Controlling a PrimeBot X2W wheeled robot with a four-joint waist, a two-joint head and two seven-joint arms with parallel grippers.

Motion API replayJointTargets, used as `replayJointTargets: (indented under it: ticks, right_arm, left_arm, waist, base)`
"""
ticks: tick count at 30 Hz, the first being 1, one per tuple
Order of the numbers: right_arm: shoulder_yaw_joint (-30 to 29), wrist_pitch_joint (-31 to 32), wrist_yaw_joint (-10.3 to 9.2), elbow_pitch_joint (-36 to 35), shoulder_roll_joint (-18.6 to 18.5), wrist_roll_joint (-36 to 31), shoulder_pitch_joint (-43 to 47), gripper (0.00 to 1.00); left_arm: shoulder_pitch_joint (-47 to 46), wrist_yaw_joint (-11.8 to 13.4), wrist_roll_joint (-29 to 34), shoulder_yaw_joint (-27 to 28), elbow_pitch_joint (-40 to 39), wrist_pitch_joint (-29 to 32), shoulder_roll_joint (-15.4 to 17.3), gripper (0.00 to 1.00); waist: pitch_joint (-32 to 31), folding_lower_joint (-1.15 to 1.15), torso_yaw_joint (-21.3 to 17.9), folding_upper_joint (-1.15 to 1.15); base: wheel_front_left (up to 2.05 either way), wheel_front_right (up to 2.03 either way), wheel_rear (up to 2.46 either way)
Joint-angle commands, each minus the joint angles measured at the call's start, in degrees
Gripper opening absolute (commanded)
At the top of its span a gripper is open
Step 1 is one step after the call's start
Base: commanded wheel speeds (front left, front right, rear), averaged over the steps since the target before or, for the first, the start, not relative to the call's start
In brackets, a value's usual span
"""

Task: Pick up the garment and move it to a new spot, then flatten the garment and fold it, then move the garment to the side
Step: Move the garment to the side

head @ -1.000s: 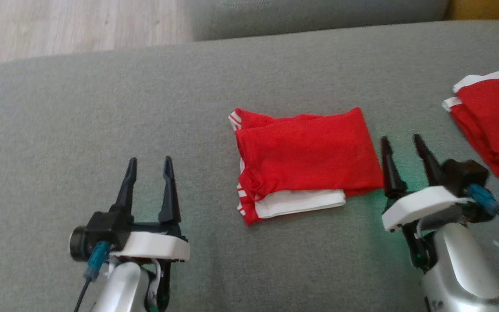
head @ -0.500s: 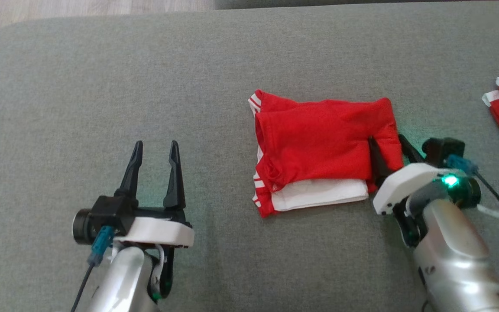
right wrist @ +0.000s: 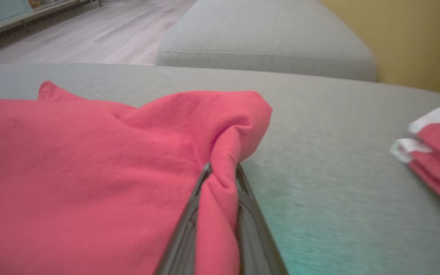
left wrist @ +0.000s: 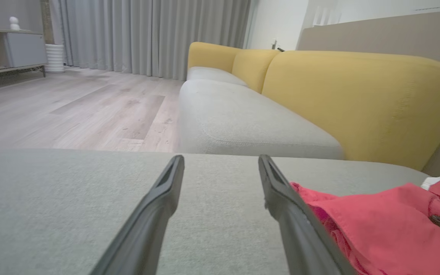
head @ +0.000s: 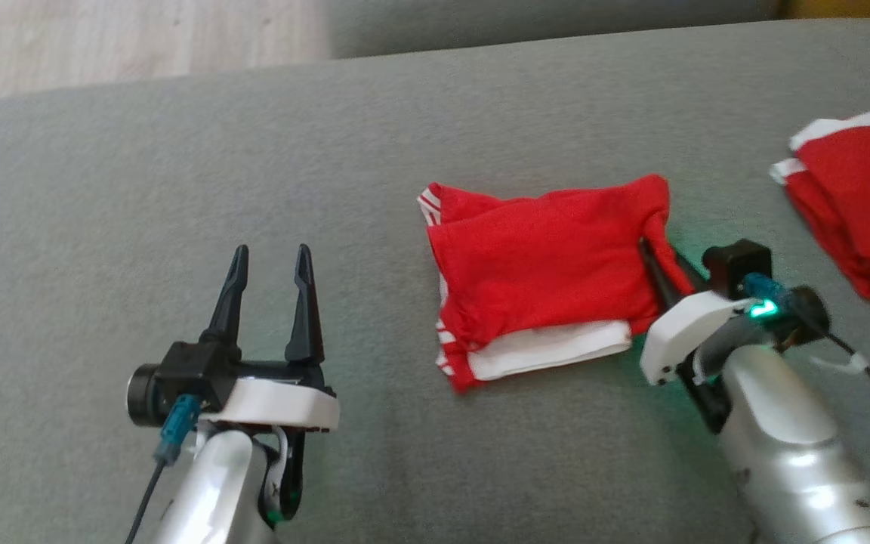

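the folded red garment [head: 548,272] lies on the grey sofa cushion [head: 178,189], a little right of the middle in the head view. a white layer shows along its near edge and white stripes run down its left side. the right gripper [head: 663,258] is at the garment's right edge, its two dark fingers pressed together on a pinch of the red cloth. in the right wrist view the gripper [right wrist: 223,171] has a ridge of fabric squeezed between its fingers, and the cloth bunches up into a small hump just beyond the tips. the far right corner of the garment is pulled up and puckered where the fingers bite, while the rest of it rests flat on the cushion. a green light glows on that wrist and tints the cushion beside it.

the left gripper [head: 271,253] hovers over bare cushion well to the left of the garment, fingers spread and touching nothing. in the left wrist view the gripper [left wrist: 220,160] points across the cushion, with the garment [left wrist: 369,225] off to its right.

another red and white garment [head: 850,211] lies apart at the right edge of the cushion. a pale wood floor [head: 103,38] shows beyond the cushion.
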Motion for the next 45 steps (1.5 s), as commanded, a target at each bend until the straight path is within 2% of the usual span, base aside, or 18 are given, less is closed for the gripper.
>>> replayJointTargets:
  ticks: [1,5,10,15,19,23,27,37,39,45]
  right_arm:
    - [1.71,-0.76,-0.04,-2.84,-1.50,-0.86,-1.11,0.00]
    - [3.77,0.46,-0.04,-7.07,-6.10,-2.35,-1.35,0.00]
    - [4.36,4.06,-0.04,-13.60,-15.17,-2.83,-1.95,0.00]
    - [1.29,7.15,-0.04,-17.70,-24.56,-3.05,-3.16,0.00]
    - [-2.93,8.83,-0.04,-17.78,-30.14,-4.37,-3.96,0.00]
    - [-6.75,9.10,-0.04,-16.03,-33.16,-4.83,-5.62,0.00]
    - [-9.31,8.88,-0.04,-13.57,-34.63,-5.70,-7.75,0.00]
    - [-13.79,8.74,-0.04,-10.27,-33.75,-8.90,-9.77,0.00]
    - [-14.63,8.55,-0.04,-10.12,-33.15,-9.47,-9.71,1.00]
    - [-16.31,8.70,-0.04,-11.68,-30.37,-10.59,-9.15,1.00]
  left_arm:
    - [-1.08,0.35,0.15,1.20,-2.25,-0.55,0.19,1.00]
    - [-0.98,0.67,-0.19,0.43,-2.56,-0.55,0.19,1.00]
    - [-1.29,0.96,0.19,0.44,-3.04,-0.55,0.19,1.00]
    - [-2.71,0.62,0.66,0.33,-3.13,-0.55,0.19,1.00]
    - [-3.97,0.28,0.91,0.36,-2.98,-0.55,0.19,1.00]
    - [-5.17,0.18,1.28,1.46,-3.07,-0.55,0.19,1.00]
    - [-6.28,-0.37,2.05,2.27,-3.07,-0.55,0.19,1.00]
    - [-7.60,-0.99,2.69,2.99,-3.32,-0.55,0.19,1.00]
    - [-7.61,-0.90,2.54,2.83,-3.18,-0.55,0.19,1.00]
    - [-7.05,-0.84,2.11,2.85,-2.73,-0.55,0.19,1.00]
  waist:
    - [-1.32,0.00,-1.99,0.00]
    - [-1.61,0.00,-3.96,0.00]
    - [-0.12,0.00,-5.75,0.00]
    - [3.15,0.00,-6.00,0.00]
    - [5.95,0.00,-5.48,0.00]
    - [8.74,0.00,-4.93,0.00]
    - [11.09,0.00,-4.26,0.00]
    - [13.33,0.00,-3.66,0.00]
    - [13.12,0.00,-3.76,0.00]
    - [10.55,0.00,-4.45,0.00]
  base:
    - [0.00,0.00,0.00]
    - [0.00,0.00,0.00]
    - [0.00,0.00,0.00]
    - [0.00,0.00,0.00]
    - [0.00,0.00,0.00]
    - [0.00,0.00,0.00]
    - [0.00,0.00,0.00]
    - [0.00,0.00,0.00]
    - [0.00,0.00,0.00]
    - [0.00,0.00,0.00]
